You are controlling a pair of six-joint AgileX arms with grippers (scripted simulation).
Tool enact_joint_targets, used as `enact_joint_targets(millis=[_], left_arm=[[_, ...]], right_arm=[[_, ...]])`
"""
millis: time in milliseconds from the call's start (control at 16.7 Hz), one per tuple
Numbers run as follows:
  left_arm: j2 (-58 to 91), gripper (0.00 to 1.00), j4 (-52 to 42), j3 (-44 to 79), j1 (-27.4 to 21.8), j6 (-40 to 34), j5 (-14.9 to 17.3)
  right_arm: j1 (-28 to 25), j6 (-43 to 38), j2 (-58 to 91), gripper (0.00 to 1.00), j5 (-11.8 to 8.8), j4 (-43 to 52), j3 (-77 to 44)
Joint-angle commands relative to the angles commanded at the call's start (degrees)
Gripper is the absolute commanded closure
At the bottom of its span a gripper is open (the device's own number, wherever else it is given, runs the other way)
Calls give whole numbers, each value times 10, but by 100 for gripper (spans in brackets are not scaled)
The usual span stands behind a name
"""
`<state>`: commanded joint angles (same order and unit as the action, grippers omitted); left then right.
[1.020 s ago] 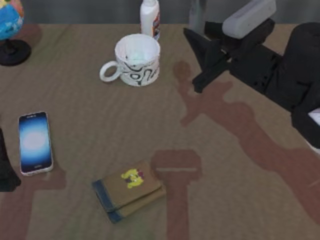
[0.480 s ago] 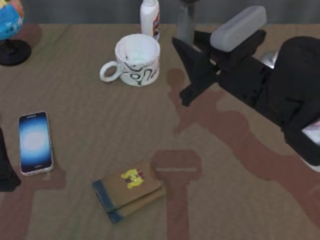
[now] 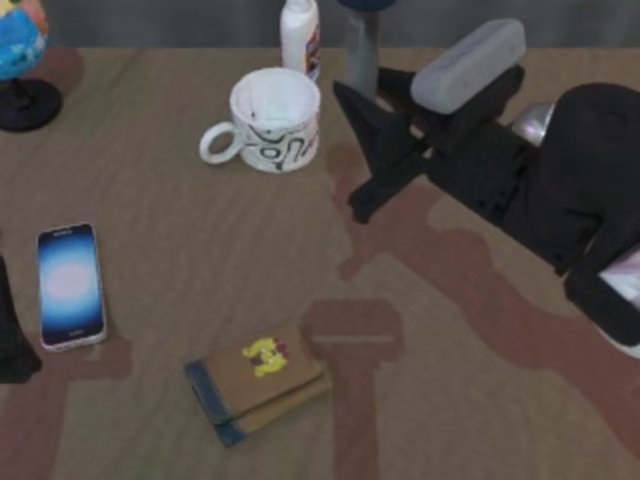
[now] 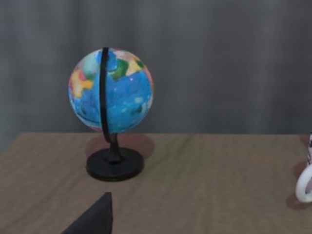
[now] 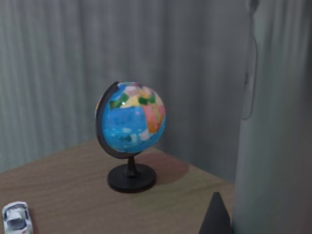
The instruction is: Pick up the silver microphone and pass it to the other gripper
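Note:
The silver microphone (image 3: 362, 55) stands upright above the table's far middle, its dark head (image 3: 366, 3) cut by the top view's edge. My right gripper (image 3: 352, 140) is shut on its lower handle, just right of the mug. Seen from the right wrist, the handle is a broad grey column (image 5: 273, 126) beside one black finger (image 5: 214, 217). My left gripper (image 3: 10, 340), the other gripper, is parked at the left edge beside the phone. Only one finger (image 4: 95, 219) shows in the left wrist view, with nothing beside it.
A patterned white mug (image 3: 270, 120) and a white bottle (image 3: 300, 35) stand at the far middle. A globe (image 3: 20, 60) is at the far left, a phone (image 3: 70, 285) on the left, a tan wallet (image 3: 258, 380) near the front. A silver bell (image 3: 530, 120) peeks from behind the right arm.
My right gripper has carried the microphone leftward, toward the mug. The left arm and the objects on the table have not moved.

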<state>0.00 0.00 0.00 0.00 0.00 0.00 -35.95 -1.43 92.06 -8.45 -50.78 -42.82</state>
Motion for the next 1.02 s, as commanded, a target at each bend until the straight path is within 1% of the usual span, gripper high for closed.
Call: enact_joint_targets(millis=[360,480,600,720,1020], left_arm=[[1,0,0,1,0,0,1],[19,0,10,15,-9,0,13],[62,0,31,46,-26,1,37],[129,0,59,86,-49,2,69],[361,0,138,206,-120,5,169]], right_arm=[[-1,1,-1,100,1,0,1],[-1,1,-1,100,1,0,1],[-1,1,-1,100,1,0,1],[-1,1,-1,100,1,0,1],[-1,1,-1,100,1,0,1]])
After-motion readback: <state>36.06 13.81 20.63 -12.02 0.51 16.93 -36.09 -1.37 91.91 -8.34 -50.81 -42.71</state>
